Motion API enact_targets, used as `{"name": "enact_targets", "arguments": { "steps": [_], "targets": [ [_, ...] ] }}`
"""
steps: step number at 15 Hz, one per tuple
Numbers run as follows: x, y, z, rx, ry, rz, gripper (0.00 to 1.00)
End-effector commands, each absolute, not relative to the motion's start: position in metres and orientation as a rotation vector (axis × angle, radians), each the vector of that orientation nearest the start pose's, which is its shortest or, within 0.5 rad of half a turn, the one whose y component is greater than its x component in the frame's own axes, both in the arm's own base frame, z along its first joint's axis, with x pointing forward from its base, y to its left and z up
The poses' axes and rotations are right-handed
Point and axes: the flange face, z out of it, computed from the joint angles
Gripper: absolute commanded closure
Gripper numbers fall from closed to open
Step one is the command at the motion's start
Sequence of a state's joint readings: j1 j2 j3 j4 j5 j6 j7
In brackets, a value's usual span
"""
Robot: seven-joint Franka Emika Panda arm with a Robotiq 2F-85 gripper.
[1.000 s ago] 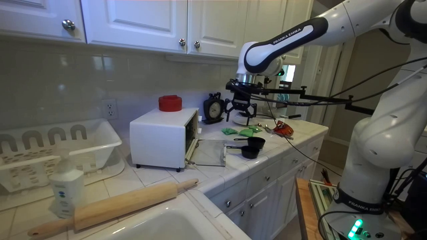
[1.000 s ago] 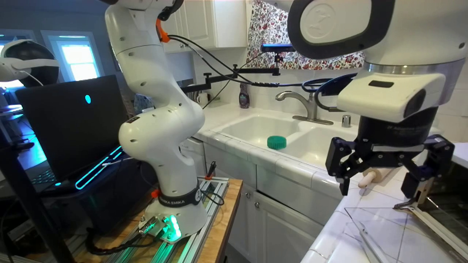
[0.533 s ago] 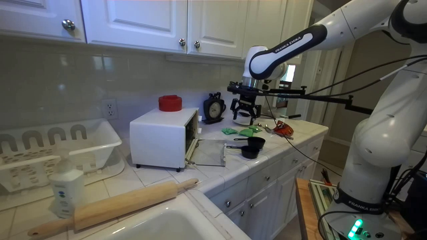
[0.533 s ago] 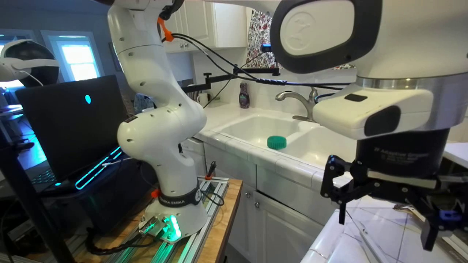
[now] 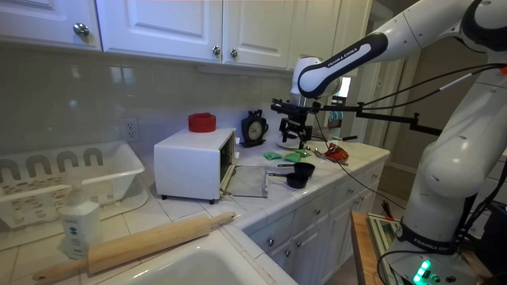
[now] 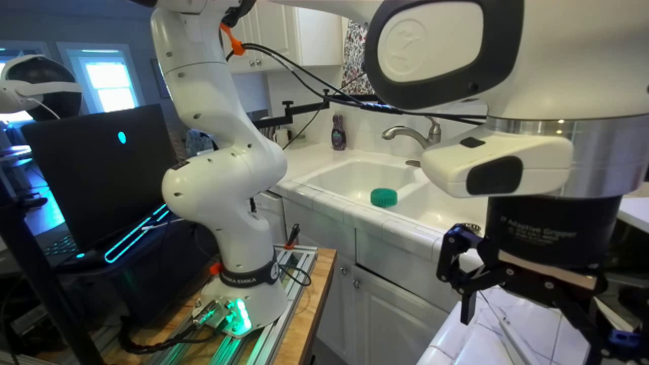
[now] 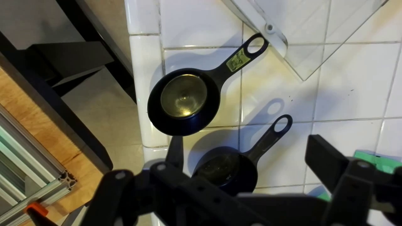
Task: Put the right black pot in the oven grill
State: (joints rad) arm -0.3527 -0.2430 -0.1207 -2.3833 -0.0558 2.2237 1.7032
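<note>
The right black measuring cup [image 5: 305,169], judged to be the one farther from the toaster oven [image 5: 188,170], sits near the front edge of the tiled countertop [image 7: 348,97], its handle [image 7: 266,142] aimed toward the back edge; above hangs the gripper [image 5: 293,142], fingers [image 7: 324,155] well apart and holding nothing. Stiff and probably metal, it should prove sturdy but bowl-heavy, so the smooth-looking handle is best pinched across its width, close to the bowl [image 7: 226,166], lest it swivel. It looks plain black, with a ring-ended handle and a round bowl partly hidden in the wrist view.
</note>
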Motion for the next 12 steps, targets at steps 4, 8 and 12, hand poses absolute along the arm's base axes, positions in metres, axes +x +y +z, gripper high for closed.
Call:
{"name": "enact_targets", "arguments": {
  "steps": [4, 8, 12],
  "targets": [
    [0.416, -0.216, 0.423, -1.485, 2.729, -0.118, 0.00],
    [0.429, -0.238, 0.421, -1.331, 2.770, 0.048, 0.00],
    [0.441, -0.264, 0.415, -1.126, 2.836, 0.139, 0.00]
  ]
}}
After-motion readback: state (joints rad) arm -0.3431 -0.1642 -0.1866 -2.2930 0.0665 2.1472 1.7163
